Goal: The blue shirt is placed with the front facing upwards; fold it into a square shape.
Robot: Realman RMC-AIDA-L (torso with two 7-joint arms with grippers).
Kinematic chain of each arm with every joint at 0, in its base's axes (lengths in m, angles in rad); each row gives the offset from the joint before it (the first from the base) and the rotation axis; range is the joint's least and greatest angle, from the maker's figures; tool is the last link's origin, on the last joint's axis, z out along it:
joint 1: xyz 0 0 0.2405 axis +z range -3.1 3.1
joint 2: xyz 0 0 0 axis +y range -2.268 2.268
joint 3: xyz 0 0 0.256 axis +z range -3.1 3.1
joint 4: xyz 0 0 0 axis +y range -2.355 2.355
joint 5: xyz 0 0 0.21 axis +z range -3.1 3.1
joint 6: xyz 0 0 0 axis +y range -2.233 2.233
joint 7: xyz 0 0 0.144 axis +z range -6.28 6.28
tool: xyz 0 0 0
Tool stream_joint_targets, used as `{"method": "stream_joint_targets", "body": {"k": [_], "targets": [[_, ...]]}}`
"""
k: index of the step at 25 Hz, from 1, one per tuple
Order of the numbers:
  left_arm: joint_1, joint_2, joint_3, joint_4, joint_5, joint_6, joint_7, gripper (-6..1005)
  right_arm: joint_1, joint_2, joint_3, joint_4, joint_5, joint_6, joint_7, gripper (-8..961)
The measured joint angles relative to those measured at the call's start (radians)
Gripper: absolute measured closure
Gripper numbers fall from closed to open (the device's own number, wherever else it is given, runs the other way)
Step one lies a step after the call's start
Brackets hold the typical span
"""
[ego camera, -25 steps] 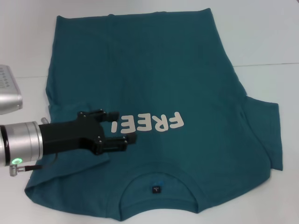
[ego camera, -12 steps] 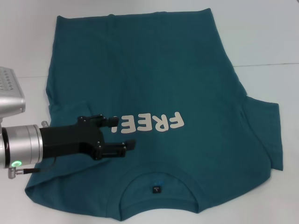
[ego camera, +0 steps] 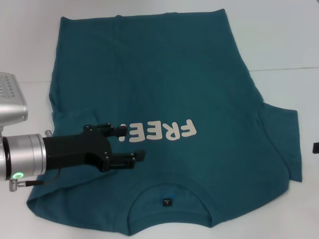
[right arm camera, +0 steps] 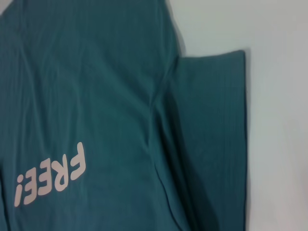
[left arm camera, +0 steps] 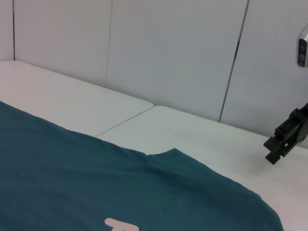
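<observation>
The blue shirt lies flat on the white table, front up, with white "FREE!" lettering and the neck nearest me. Its left sleeve is folded in over the body, while the right sleeve still sticks out. My left gripper hovers open over the folded left side, next to the lettering, with nothing between its fingers. Only a black tip of my right gripper shows at the right edge, off the shirt; the left wrist view shows the right gripper above bare table. The right wrist view looks down on the shirt and its right sleeve.
A silver housing sits at the left edge beside the shirt. A seam runs across the table at the right. Pale wall panels stand behind the table.
My left gripper has moved a little toward me over the shirt. The right gripper's tip has come into view at the right edge.
</observation>
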Motion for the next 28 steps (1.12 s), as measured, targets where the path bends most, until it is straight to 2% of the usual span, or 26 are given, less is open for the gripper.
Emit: {"method": "stream_joint_targets", "body": {"k": [4, 28], "targets": [[0.003, 0.0, 0.001, 0.0, 0.0, 0.0, 0.0, 150, 0.0, 0.01, -0.016, 0.018, -0.002, 0.034, 0.0, 38], [0.008, 0.0, -0.007, -0.002, 0.011, 0.001, -0.003, 149, 0.012, 0.029, -0.055, 0.129, 0.001, 0.154, -0.031, 41]]}}
